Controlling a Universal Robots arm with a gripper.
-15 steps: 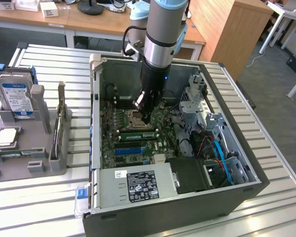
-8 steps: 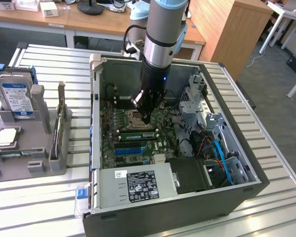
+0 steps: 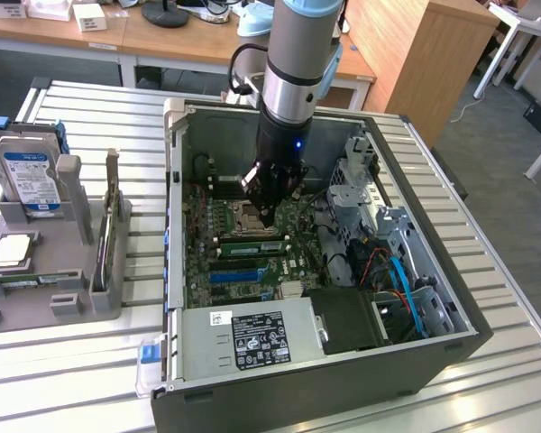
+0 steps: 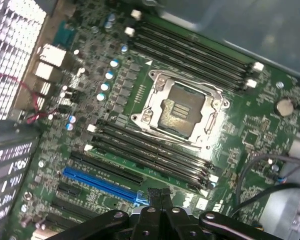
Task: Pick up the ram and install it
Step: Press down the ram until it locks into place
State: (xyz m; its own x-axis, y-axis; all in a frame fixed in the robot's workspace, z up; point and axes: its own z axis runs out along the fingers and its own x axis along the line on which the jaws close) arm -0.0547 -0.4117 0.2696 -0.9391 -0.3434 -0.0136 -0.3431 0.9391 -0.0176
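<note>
Claw (image 4: 159, 196) was pressed together, nothing pinched, hanging low inside the open PC case (image 3: 451, 347) just over the motherboard (image 4: 250, 135), near the slots beside the CPU socket (image 4: 182, 112). The ram (image 3: 250, 246) looked seated in a slot at about 6 o'clock from the socket, so the install appeared largely done. Arm (image 3: 293, 81) stood near vertical, wrist pointing straight down. Hard drive (image 3: 32, 176) sat in its holder on the counter (image 3: 72, 361).

ram (image 3: 249, 245): green stick; on edge in motherboard slot beside CPU socket
</note>
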